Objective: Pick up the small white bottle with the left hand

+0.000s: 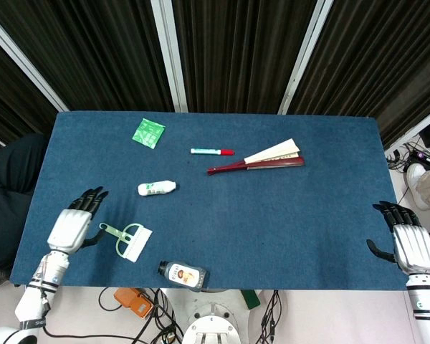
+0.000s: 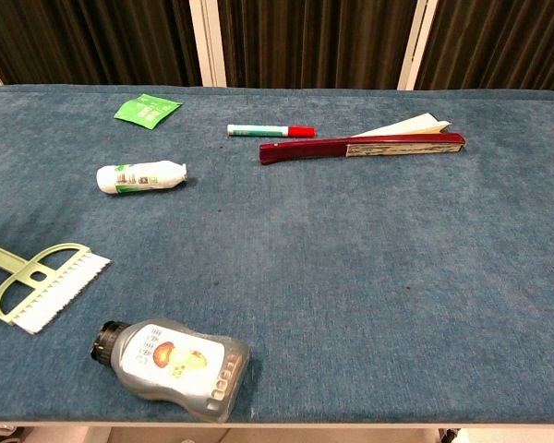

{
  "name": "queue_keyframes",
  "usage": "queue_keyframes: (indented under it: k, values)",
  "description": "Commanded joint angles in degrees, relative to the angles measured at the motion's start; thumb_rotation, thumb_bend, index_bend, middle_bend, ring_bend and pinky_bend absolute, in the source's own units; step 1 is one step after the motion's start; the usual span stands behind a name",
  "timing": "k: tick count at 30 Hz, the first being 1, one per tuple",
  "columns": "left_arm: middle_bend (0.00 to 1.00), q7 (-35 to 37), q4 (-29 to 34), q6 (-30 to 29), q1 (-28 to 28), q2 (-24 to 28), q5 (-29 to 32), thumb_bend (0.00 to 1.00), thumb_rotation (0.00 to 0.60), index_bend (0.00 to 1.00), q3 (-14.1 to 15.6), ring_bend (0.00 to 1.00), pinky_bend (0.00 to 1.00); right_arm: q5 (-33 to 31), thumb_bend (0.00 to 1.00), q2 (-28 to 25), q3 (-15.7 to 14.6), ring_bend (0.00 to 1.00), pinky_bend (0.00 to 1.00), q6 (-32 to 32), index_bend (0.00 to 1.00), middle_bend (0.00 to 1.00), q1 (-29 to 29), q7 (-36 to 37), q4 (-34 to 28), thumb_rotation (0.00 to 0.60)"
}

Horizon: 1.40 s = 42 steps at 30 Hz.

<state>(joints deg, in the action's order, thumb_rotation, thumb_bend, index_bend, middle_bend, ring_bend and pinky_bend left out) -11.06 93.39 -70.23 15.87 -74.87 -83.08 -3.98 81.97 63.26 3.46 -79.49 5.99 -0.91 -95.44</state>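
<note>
I see the blue table whole in head view; chest view cuts off its left and right edges, and of my hands only a left fingertip shows there. Folded red fan lies far centre-right, the marker close by its left end. My left hand is over the table's near-left part — fingers spread, holding nothing; thumb tip looks close to the pale green brush handle, contact unclear. My right hand sits off the right edge, fingers loosely apart, empty. Grey sauce bottle lies at the near edge, label print unreadable. Small white bottle lies on its side left of centre — beyond the brush, clear cloth on every side. Green-red marker and green packet lie near the far edge.
</note>
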Motion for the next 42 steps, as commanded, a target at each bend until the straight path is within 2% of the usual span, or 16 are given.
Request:
queue_keyframes:
  k: [1,8,13,20,28,42]
  values:
    - [0.03,-1.6,0.84,4.02,3.84,-2.87,1.41,0.29,0.6,0.05,-2.08,0.01,0.22,-0.05,0.38,-0.05,-0.02,0.18,0.17,0.18,0.24,0.21,0.07,-0.05,-0.03,0.6]
    - [0.07,-5.65,-2.76,12.53,11.1,-7.99,9.61,0.28,0.6,0.05,-6.23,0.01,0.22,-0.2,0.38,-0.11,0.03,0.18,0.17,0.34,0.24,0.21,0.14,0.05,0.0,0.6]
    - [0.1,-7.58,-6.7,16.7,15.4,-11.02,13.65,0.29,0.6,0.06,-7.85,0.01,0.22,-0.25,0.39,-0.11,0.06,0.18,0.17,0.44,0.24,0.21,0.2,0.12,0.09,0.6]
    - [0.15,-8.68,-13.56,20.45,19.84,-14.71,18.75,0.3,0.6,0.14,-9.06,0.01,0.22,-0.15,0.38,-0.11,0.07,0.18,0.17,0.4,0.24,0.21,0.21,0.33,0.2,0.6]
    - [0.22,-8.49,-19.08,21.48,23.05,-18.0,21.11,0.3,0.6,0.2,-9.57,0.01,0.22,-0.33,0.38,-0.11,0.15,0.18,0.17,0.56,0.24,0.21,0.3,0.42,0.3,0.6]
    - [0.32,-9.21,-23.44,20.68,25.95,-21.18,22.88,0.31,0.6,0.27,-9.49,0.03,0.22,-0.45,0.38,-0.18,0.18,0.18,0.17,0.7,0.24,0.21,0.37,0.58,0.43,0.6]
